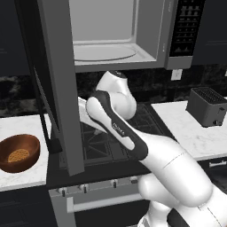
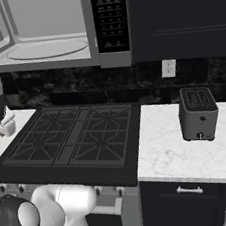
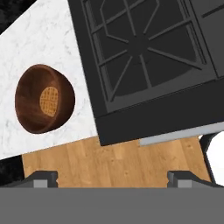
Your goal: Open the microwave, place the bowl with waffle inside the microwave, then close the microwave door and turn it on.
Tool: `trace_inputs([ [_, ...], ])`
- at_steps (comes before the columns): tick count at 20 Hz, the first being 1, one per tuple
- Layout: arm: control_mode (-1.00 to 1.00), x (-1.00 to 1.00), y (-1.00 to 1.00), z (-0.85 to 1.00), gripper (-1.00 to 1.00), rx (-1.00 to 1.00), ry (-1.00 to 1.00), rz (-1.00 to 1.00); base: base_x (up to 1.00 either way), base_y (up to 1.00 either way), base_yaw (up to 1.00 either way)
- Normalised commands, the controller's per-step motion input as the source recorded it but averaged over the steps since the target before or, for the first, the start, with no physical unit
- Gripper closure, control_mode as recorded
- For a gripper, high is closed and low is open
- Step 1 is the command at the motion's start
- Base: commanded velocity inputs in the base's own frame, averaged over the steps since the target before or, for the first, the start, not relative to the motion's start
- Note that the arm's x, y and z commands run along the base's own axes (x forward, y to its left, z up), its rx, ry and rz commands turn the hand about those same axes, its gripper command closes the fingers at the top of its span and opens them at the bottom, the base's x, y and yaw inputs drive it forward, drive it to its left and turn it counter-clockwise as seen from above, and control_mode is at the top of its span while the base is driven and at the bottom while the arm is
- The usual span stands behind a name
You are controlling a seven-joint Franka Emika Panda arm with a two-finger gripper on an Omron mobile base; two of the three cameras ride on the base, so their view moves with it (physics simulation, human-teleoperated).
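**Left base view: microwave open, bowl on the counter**

Left base view shows the microwave (image 1: 119, 35) mounted above the stove (image 1: 111, 142), its cavity bare around the round turntable. The microwave door (image 1: 55, 84) is swung wide toward the camera, edge-on. On the white marble counter (image 1: 17, 126) left of the stove sits the bowl (image 1: 18, 153), upright, with the waffle (image 1: 18, 156) lying flat in its bottom. A dark grey toaster (image 1: 207, 106) stands on the counter right of the stove. In the hand view the gripper (image 3: 112, 177) hangs above the wooden floor (image 3: 113, 162), jaws spread wide and holding nothing, well apart from the bowl.
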Motion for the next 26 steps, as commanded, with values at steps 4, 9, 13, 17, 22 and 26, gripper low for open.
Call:
trace_inputs([
  [4, -1.0, 0.14, 0.53, -0.46, -1.0, 0.0, -0.03, 0.13, 0.0, 0.0, 0.0],
  [9, -1.0, 0.18, 0.41, -0.36, -1.0, 0.0, -0.09, 0.29, 0.0, 0.0, 0.0],
  [13, -1.0, 0.29, 0.44, -0.19, -1.0, 0.0, -0.07, 0.29, 0.0, 0.0, 0.0],
  [17, -1.0, 0.34, 0.52, -0.18, -1.0, 0.0, -0.15, 0.22, 0.0, 0.0, 0.0],
  [22, -1.0, 0.19, 0.51, -0.19, -1.0, 0.0, -0.17, 0.08, 0.0, 0.0, 0.0],
  [26, -1.0, 0.21, 0.32, -0.26, -1.0, -0.03, -0.05, 0.0, 0.0, 0.0, 0.0],
])
